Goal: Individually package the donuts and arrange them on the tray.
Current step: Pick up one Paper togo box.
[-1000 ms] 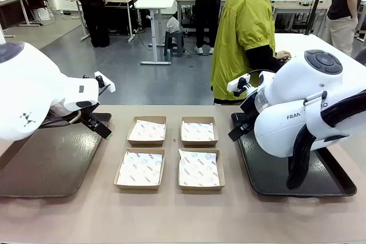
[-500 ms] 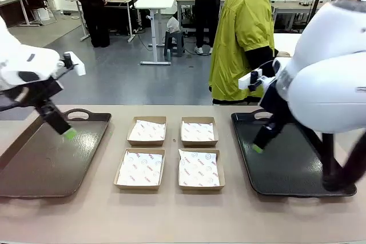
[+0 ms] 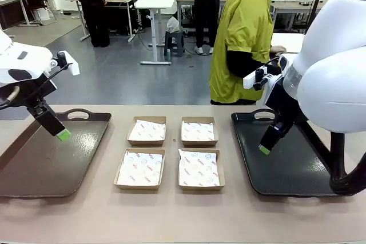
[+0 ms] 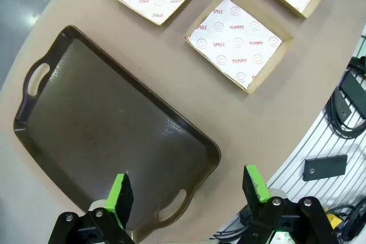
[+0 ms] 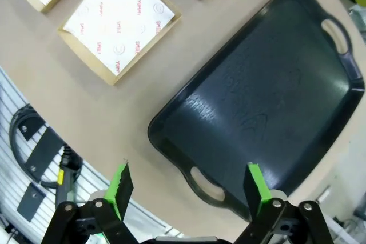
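No donut is in view. My left gripper (image 3: 62, 135) hangs open above the brown tray (image 3: 51, 167) at the table's left, and nothing sits between its green pads (image 4: 120, 197). The left wrist view looks down on that bare tray (image 4: 103, 124). My right gripper (image 3: 265, 148) hangs open above the black tray (image 3: 291, 170) at the right, also holding nothing. From the right wrist view the black tray (image 5: 257, 101) lies bare beneath the green pads (image 5: 254, 190).
Several square cardboard boxes lined with printed paper sit in a two-by-two block mid-table, such as the front left box (image 3: 139, 168) and the back right box (image 3: 199, 131). A person in a yellow-green jacket (image 3: 243, 38) stands at the far side, turned toward another table.
Both arms have swung upward and their grippers have come out over the trays. In the last half second the grippers barely shifted. The person leaned slightly to the right.
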Controlling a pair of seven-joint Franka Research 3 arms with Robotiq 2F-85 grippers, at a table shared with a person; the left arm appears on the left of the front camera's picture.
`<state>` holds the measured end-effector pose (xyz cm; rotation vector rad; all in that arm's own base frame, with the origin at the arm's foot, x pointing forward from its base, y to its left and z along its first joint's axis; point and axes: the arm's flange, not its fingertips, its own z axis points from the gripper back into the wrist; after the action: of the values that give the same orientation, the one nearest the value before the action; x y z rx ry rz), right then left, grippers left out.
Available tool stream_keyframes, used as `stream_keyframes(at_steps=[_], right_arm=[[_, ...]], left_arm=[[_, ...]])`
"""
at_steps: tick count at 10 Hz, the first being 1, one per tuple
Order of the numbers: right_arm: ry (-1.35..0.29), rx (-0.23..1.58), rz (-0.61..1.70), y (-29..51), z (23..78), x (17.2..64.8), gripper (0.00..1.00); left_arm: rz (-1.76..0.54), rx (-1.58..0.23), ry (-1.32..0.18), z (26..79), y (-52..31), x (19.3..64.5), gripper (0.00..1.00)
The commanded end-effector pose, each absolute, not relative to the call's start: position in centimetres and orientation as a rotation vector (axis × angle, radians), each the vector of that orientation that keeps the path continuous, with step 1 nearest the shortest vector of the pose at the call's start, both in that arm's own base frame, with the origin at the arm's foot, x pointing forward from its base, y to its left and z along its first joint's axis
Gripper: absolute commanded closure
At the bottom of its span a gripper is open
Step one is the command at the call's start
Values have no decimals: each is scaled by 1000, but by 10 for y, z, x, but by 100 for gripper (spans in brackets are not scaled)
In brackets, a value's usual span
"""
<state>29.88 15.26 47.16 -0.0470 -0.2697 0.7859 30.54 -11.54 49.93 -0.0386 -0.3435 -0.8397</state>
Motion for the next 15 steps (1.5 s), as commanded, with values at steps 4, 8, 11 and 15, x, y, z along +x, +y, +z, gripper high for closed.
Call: stream_keyframes(at_steps=[4,8,11,15], right_arm=[[-374,1149,372,57,465,320,0],[-323,1351,196,-29,418,329,0],[-349,1293,124,-76,404,316,0],[-391,1210,85,-103,421,300,0]], left_arm=[[-326,-1438,-478,518,-35,337,0],[12,-1569,-404,474,55,357,0],[130,-1511,-384,455,106,351,0],[191,-1356,-411,459,154,335,0]])
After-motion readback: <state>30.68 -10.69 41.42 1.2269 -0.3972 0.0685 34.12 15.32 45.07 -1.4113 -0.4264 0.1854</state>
